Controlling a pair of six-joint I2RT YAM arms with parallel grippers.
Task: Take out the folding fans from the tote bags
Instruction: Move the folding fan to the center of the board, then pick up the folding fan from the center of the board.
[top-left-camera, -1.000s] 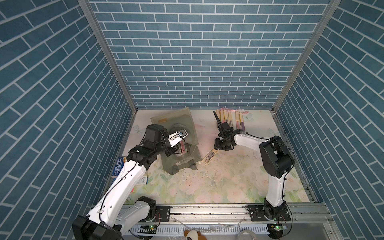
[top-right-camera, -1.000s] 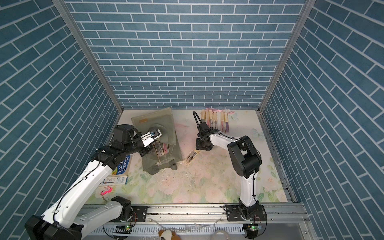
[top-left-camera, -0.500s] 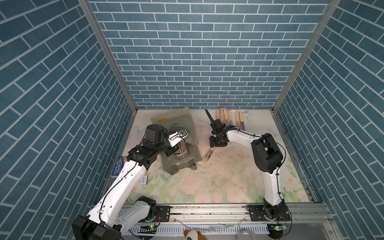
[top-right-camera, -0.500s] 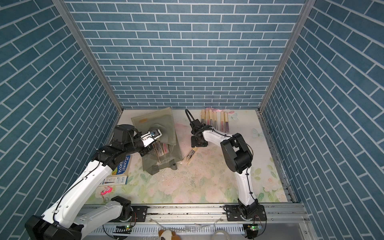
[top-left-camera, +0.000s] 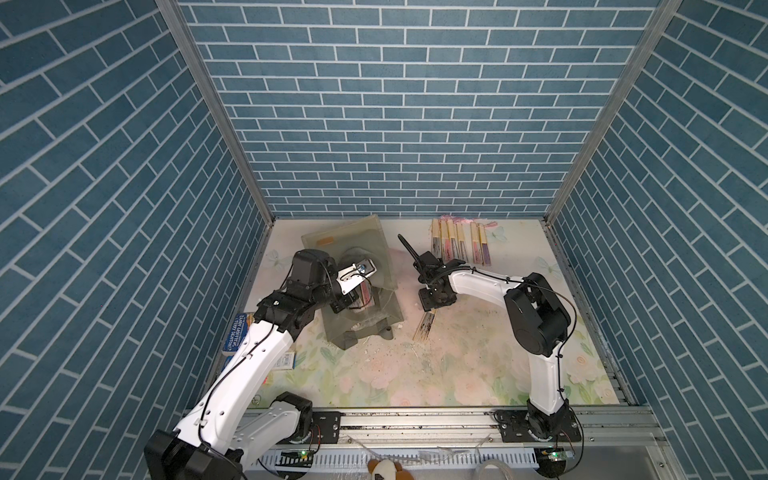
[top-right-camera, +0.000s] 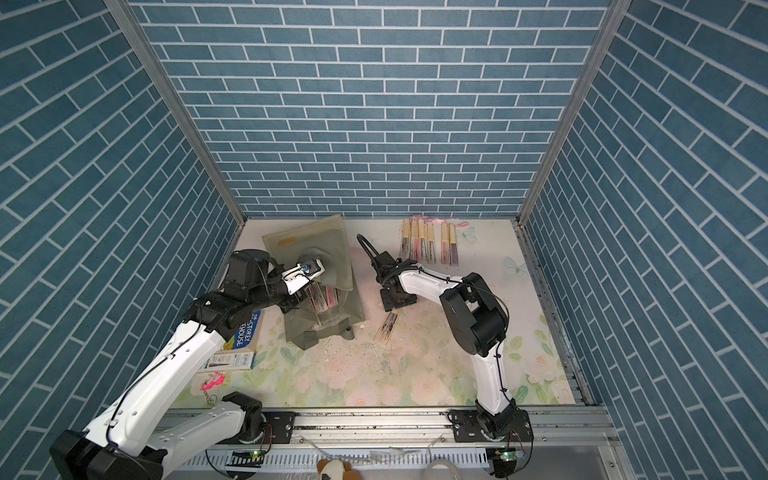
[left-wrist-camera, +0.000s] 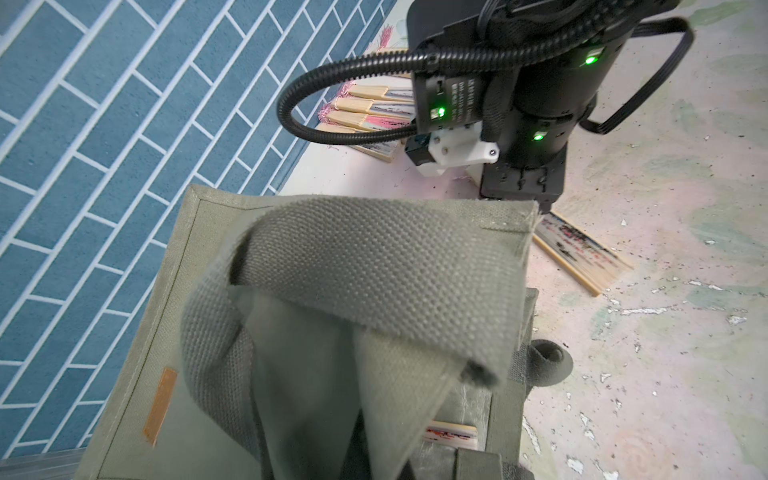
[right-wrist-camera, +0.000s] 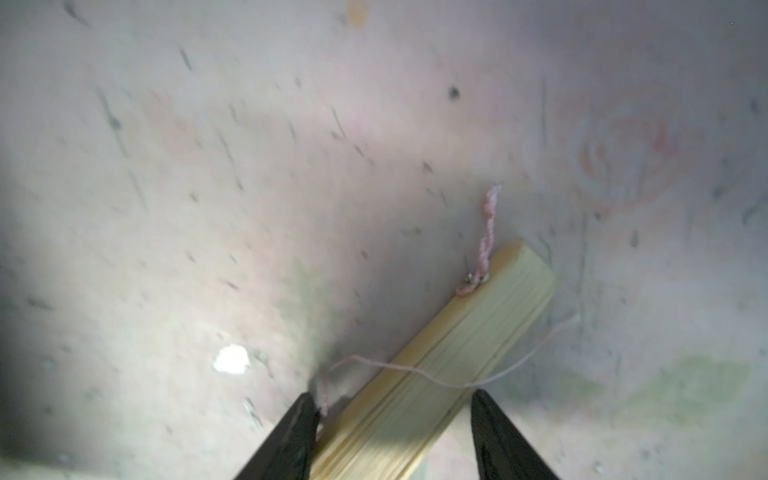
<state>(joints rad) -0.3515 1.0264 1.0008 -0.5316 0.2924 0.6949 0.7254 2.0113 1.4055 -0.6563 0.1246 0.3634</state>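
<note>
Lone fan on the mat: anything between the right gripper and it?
Nothing visible. In the right wrist view the right gripper stands open astride the fan, at its bamboo end; only a loose pink thread lies across it.

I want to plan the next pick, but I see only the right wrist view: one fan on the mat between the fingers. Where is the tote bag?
Observer: The tote bag lies on the left arm's side of that fan, close to it but apart.
Operator: Any fans inside it?
Observer: Yes, fans in the bag show at its mouth.
Operator: What keeps the mouth open?
Observer: The left gripper, shut on the bag's fabric, holds it lifted.
</note>
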